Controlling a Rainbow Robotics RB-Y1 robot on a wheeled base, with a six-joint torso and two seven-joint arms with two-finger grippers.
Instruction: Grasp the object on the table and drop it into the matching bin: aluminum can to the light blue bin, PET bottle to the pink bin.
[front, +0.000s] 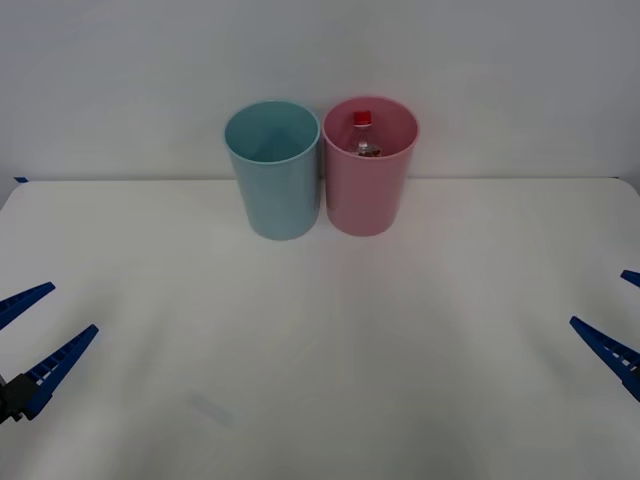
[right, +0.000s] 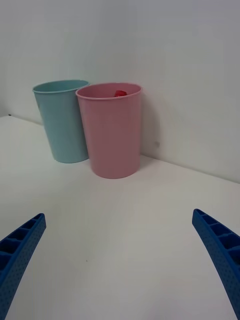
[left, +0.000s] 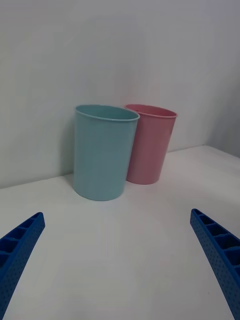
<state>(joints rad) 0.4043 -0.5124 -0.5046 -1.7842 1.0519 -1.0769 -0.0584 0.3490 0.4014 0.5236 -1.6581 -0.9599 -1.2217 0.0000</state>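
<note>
The PET bottle (front: 363, 135) stands inside the pink bin (front: 367, 195) at the back of the white table (front: 320, 340); its red cap (right: 120, 93) peeks over the rim. The light blue bin (front: 275, 190) stands just left of the pink one, touching it. My left gripper (front: 28, 335) hangs open over the table's near left edge, holding nothing. My right gripper (front: 618, 320) hangs open over the near right edge, also holding nothing. Both bins appear in the wrist views: pink bin (right: 110, 135), light blue bin (right: 62, 125), pink bin (left: 150, 147), light blue bin (left: 102, 152).
A plain white wall rises right behind the two bins. A broad stretch of bare table lies between the grippers and the bins.
</note>
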